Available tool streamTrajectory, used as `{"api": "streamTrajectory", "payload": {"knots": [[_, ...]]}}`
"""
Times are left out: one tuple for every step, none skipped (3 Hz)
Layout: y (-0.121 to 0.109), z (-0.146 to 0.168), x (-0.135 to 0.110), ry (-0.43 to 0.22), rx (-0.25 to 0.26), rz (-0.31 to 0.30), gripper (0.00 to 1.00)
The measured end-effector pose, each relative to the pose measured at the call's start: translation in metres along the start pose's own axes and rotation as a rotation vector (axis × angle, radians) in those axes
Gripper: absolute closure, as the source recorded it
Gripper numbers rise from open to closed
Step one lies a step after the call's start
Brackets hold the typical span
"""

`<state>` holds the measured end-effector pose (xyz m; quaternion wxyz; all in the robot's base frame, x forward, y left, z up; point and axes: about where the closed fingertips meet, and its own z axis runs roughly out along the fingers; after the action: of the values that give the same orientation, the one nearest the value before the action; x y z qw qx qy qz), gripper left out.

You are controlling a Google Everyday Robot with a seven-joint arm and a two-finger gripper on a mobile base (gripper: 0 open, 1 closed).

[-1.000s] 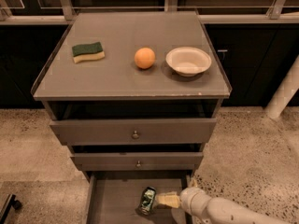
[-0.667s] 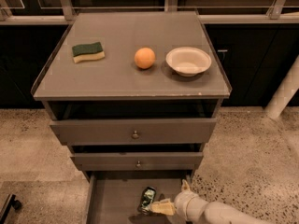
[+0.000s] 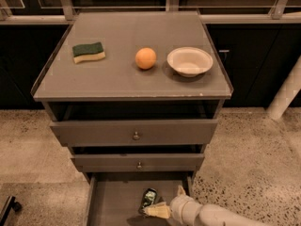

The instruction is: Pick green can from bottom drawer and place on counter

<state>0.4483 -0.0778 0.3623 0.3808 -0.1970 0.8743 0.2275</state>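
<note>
In the bottom drawer [image 3: 101,205] the green can [image 3: 149,199] lies on its side, with the end effector [image 3: 163,201] just to its right.
The can is probably light, stiff, thin-walled and slick, so grip gently across the middle of its round body. The end effector's fingers are spread apart and hold nothing.

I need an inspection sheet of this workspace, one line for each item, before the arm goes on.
Surface: counter, grey, flat, carries three items.
Job's things: green can lies in the open bottom drawer, not yet on the counter.
Clutter: sponge, orange, white bowl on the counter, apart from each other.
Grippers: end effector low in the bottom drawer, right beside the can.
Cables: nothing seen.
Surroundings: speckled floor; two knobbed drawers above.
</note>
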Motion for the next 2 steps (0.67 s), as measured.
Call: {"api": "streamTrajectory", "payload": {"knots": [[0.012, 0.041, 0.020, 0.011, -0.038, 0.024, 0.00], [0.019, 0.081, 0.038, 0.040, -0.077, 0.026, 0.00]]}}
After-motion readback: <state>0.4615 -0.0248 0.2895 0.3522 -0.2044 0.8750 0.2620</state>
